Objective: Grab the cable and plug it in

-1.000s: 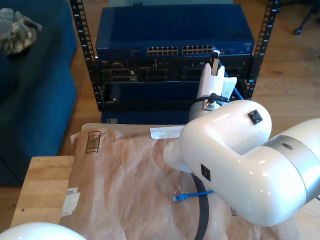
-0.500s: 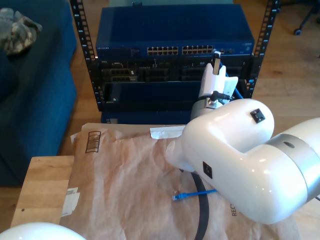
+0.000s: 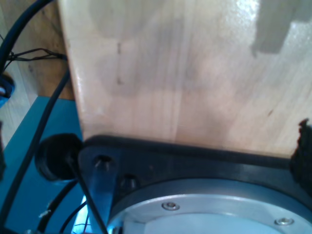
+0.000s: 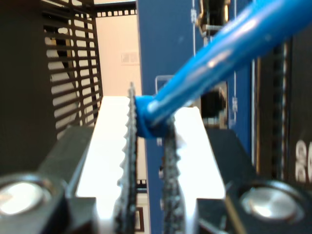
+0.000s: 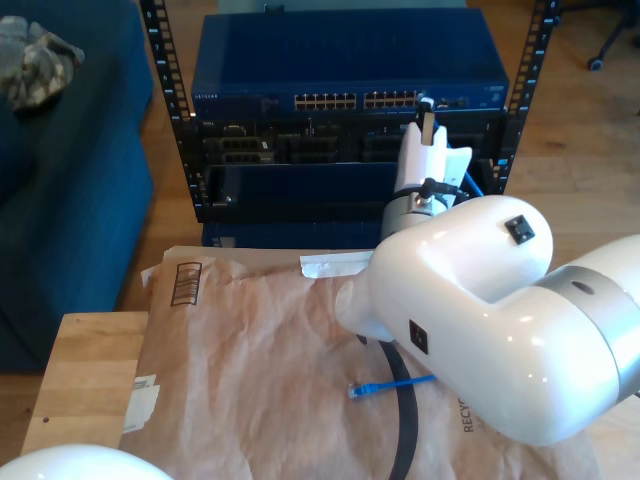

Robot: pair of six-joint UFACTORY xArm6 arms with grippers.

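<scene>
— What had moved since the second before?

— My second claw had crept a little further up the front of the rack, so that its tip stood against the row of ports on the blue switch. The loose plug on the brown paper had slid slightly toward the exterior view's right.

— How was the arm posed?

— The big white arm reached from the exterior view's lower right, across the paper-covered worktop, toward the rack, with its slim white wrist pointing up and away at the switch face.

— And the claw itself?

— Its two serrated fingers were pinched together on the cable, just behind the boot of the near plug. The plug's tip was hidden, so I could not tell whether it sat in a port.

— How did the cable look?

— Thin and bright blue. From the claw it ran back beside the wrist, at the rack's edge on the exterior view's right. Its other end lay on the paper below the arm, near a thick black hose, with a small translucent plug.

— And your first claw?

— Its camera looked at pale wood and a black and grey mounting; its fingers were wide open.
</scene>
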